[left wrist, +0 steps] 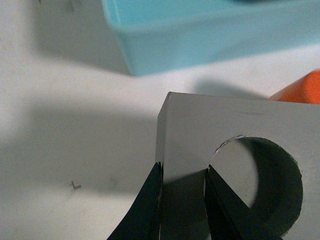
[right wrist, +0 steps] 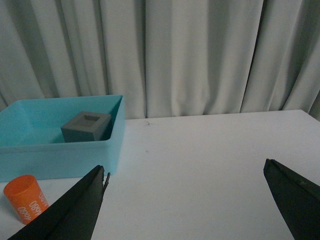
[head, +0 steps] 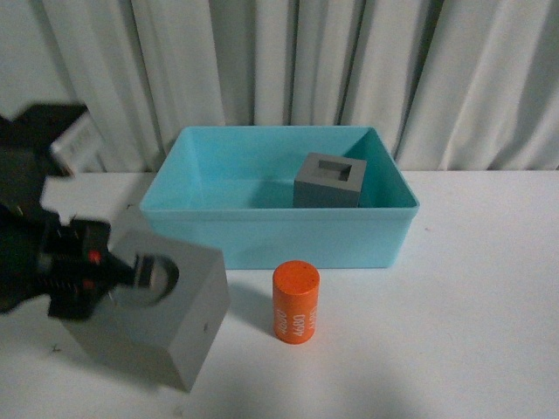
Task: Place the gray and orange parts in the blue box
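My left gripper (head: 122, 278) is shut on the wall of the gray cube with the round recess (head: 166, 327), one finger inside the recess, at the front left of the table. The left wrist view shows the cube (left wrist: 200, 135) and the gripper (left wrist: 182, 172) gripping its wall. The gray cube with the square recess (head: 328, 181) sits inside the blue box (head: 262, 236), towards its right; it also shows in the right wrist view (right wrist: 86, 126). The orange cylinder (head: 296, 302) with white digits stands upright in front of the box. My right gripper (right wrist: 185, 172) is open and empty over bare table.
White curtains (head: 349, 61) hang behind the white table (head: 472, 305). The box (right wrist: 60, 155) and the orange cylinder (right wrist: 25, 199) show at one side of the right wrist view. The orange cylinder's edge (left wrist: 302, 90) shows beyond the held cube.
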### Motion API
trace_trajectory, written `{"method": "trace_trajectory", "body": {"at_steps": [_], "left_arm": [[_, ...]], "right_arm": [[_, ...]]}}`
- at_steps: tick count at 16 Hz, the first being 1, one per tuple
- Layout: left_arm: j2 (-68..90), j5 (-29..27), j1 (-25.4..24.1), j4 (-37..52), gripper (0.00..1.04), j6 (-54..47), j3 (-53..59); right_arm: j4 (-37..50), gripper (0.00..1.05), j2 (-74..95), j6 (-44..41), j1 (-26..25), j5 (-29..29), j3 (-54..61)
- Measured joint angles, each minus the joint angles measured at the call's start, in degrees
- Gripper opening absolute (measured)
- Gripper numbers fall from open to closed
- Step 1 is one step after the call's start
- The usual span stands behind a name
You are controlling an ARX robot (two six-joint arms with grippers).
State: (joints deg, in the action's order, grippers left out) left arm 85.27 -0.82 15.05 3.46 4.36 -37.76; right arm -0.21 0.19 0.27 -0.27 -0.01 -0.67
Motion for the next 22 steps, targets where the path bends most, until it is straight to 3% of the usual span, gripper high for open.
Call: {"method": "trace_trajectory", "body": {"at_steps": [5, 11, 15, 22], "left_arm": [[-7.37, 1.88, 1.14, -8.76, 0.19, 6.56, -22.1], [14.69, -8.02, 3.76, -2.56, 0.19, 3.26, -42.53], [25.11, -12.35, 2.6, 1.31, 0.19, -4.13, -42.73], [32.74, -14.45, 1.99, 6.75, 0.19, -9.84, -40.87]], "right_arm": [[0.0, 0.98, 0.0, 0.0, 0.0, 0.0, 0.0], [0.0, 0.98, 0.02, 0.0, 0.0, 0.0, 0.0], [0.02, 0.98, 0.02, 0.0, 0.0, 0.0, 0.0], [0.0, 0.98, 0.02, 0.0, 0.0, 0.02, 0.0]]}}
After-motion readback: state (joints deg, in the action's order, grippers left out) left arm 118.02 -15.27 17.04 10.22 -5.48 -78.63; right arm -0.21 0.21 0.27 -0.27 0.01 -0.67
